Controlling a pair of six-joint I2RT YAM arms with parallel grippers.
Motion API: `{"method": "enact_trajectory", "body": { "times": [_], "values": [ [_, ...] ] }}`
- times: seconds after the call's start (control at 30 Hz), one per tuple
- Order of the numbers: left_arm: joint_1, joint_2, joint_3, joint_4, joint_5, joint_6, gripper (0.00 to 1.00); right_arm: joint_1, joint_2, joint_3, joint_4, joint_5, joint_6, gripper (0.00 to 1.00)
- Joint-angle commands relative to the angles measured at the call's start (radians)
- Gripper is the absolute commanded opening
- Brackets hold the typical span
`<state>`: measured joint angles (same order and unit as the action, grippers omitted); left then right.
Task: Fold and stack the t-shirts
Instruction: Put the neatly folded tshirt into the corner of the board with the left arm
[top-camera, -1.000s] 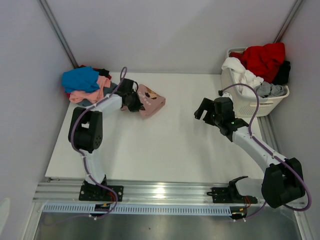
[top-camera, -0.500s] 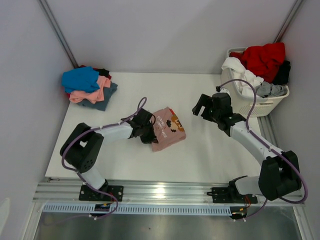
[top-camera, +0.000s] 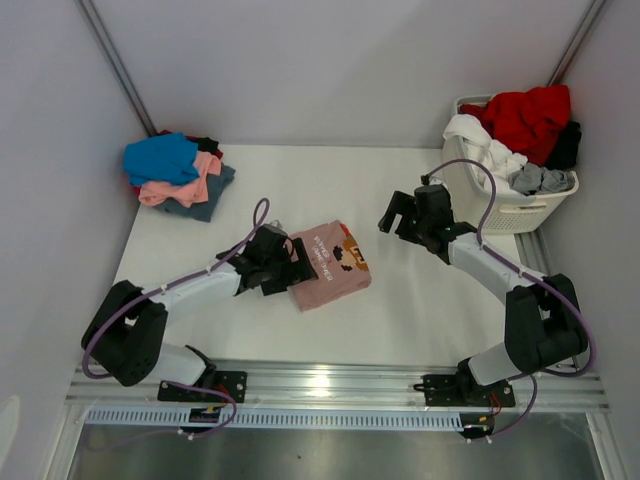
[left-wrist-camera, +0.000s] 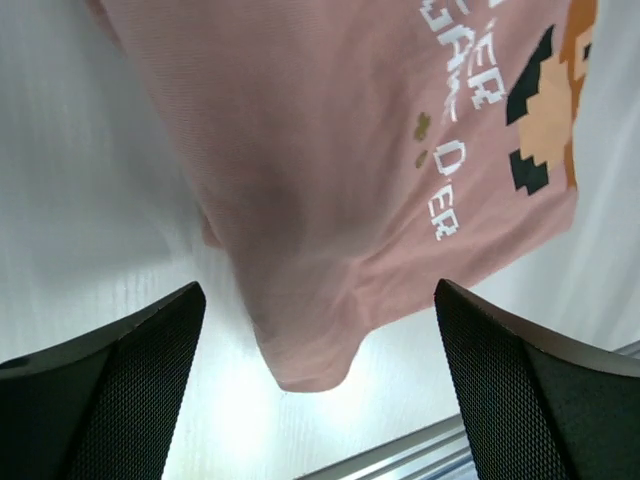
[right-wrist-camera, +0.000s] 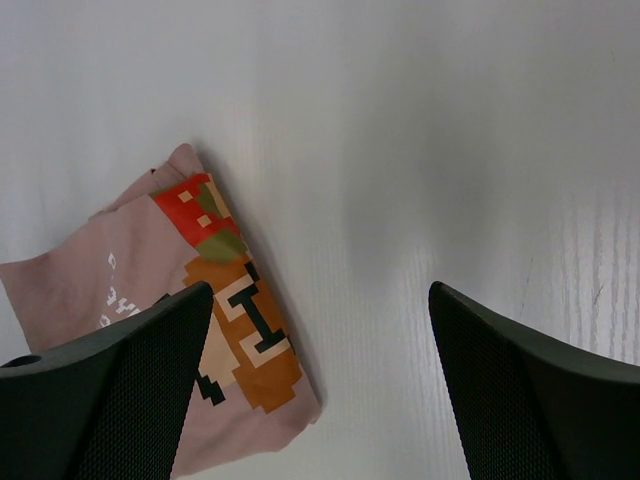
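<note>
A folded dusty-pink t-shirt (top-camera: 328, 270) with a pixel cartoon and chest text lies flat on the white table (top-camera: 400, 300), near the middle. My left gripper (top-camera: 292, 268) stands open at its left edge. In the left wrist view the t-shirt (left-wrist-camera: 330, 170) has one corner lying loose between the wide-apart fingers (left-wrist-camera: 110, 390); the gripper (left-wrist-camera: 318, 395) holds nothing. My right gripper (top-camera: 397, 213) hovers open to the right of the shirt. Its wrist view shows the t-shirt (right-wrist-camera: 130, 270) at lower left and bare table between the gripper's (right-wrist-camera: 320, 385) jaws. Other t-shirts, blue, salmon and slate, sit stacked (top-camera: 178, 172) at the back left.
A white slatted laundry basket (top-camera: 500, 212) stands at the back right, heaped with red (top-camera: 525, 115), white (top-camera: 480, 140) and grey cloth. Grey walls close in on both sides. An aluminium rail (top-camera: 330, 385) runs along the near edge.
My left arm swung the pink t-shirt from beside the back-left stack to the table's middle, then opened and let it go. My right gripper drifted slightly left, still open.
</note>
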<state>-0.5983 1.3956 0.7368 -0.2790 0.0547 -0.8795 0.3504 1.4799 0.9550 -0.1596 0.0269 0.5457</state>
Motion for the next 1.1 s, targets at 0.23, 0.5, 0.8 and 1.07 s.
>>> {"method": "enact_trajectory", "body": {
  "times": [0.23, 0.5, 0.8, 1.07],
  "values": [
    [0.143, 0.206, -0.036, 0.073, 0.062, -0.018, 0.99, 0.019, -0.003, 0.004, 0.057, -0.013, -0.012, 0.93],
    [0.203, 0.334, 0.042, 0.038, 0.082, 0.000, 0.99, 0.018, -0.033, -0.009, 0.057, -0.007, -0.013, 0.93],
    [0.148, 0.413, 0.068, 0.084, 0.175, -0.007, 0.91, 0.018, -0.035, 0.010, 0.038, 0.010, -0.012, 0.93],
    [0.043, 0.474, 0.113, 0.063, 0.195, -0.012, 0.88, 0.009, 0.019, 0.016, 0.015, 0.019, -0.006, 0.93]
  ]
}}
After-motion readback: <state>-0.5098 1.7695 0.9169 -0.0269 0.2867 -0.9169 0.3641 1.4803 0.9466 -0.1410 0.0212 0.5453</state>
